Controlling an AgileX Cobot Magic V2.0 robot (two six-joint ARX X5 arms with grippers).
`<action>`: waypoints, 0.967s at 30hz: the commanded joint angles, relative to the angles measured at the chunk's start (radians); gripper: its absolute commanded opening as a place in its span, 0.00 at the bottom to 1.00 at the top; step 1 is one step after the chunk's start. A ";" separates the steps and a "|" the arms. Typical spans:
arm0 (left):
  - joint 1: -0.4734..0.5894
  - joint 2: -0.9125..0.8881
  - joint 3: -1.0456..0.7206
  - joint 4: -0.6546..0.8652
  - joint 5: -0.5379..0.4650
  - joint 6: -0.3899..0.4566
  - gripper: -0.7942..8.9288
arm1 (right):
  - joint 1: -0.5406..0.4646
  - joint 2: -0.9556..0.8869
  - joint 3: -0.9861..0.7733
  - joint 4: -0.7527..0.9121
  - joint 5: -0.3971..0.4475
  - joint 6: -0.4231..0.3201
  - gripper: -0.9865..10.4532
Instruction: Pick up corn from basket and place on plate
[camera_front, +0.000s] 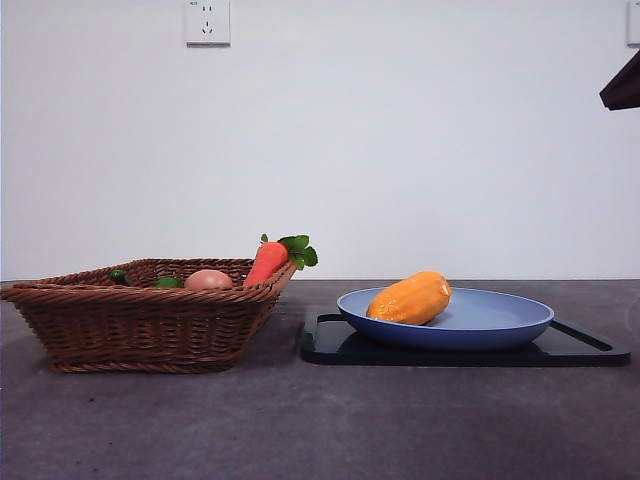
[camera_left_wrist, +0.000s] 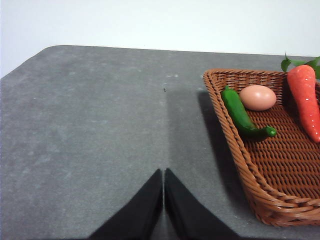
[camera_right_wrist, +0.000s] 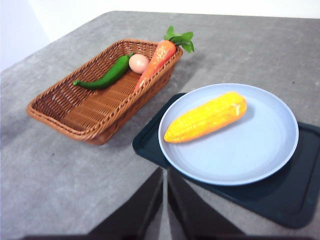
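Observation:
The orange-yellow corn (camera_front: 410, 298) (camera_right_wrist: 206, 117) lies on its side on the light-blue plate (camera_front: 500, 325) (camera_right_wrist: 260, 150), toward the basket side. The brown wicker basket (camera_front: 130, 325) (camera_right_wrist: 95, 112) (camera_left_wrist: 280, 165) stands left of the plate. My right gripper (camera_right_wrist: 164, 175) is shut and empty, raised above the table well short of the plate; it shows only as a black tip (camera_front: 622, 88) at the top right of the front view. Over bare table beside the basket, my left gripper (camera_left_wrist: 163, 175) is shut and empty.
The plate rests on a flat black tray (camera_front: 590, 350) (camera_right_wrist: 295, 200). Inside the basket lie a red-orange carrot with green leaves (camera_front: 268, 262) (camera_right_wrist: 159, 60) (camera_left_wrist: 306, 97), a pinkish-tan round item (camera_front: 208, 281) (camera_right_wrist: 139, 63) (camera_left_wrist: 257, 97) and a green pepper (camera_right_wrist: 107, 76) (camera_left_wrist: 242, 115).

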 joint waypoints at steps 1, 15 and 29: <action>0.002 0.000 -0.028 -0.004 0.002 0.005 0.09 | 0.005 0.003 0.003 0.025 0.003 0.010 0.09; 0.002 0.003 -0.028 -0.004 0.001 0.005 0.09 | 0.005 0.003 0.003 0.040 0.003 0.010 0.09; 0.002 0.003 -0.028 -0.004 0.001 0.005 0.09 | -0.030 -0.031 -0.014 0.079 0.158 -0.142 0.09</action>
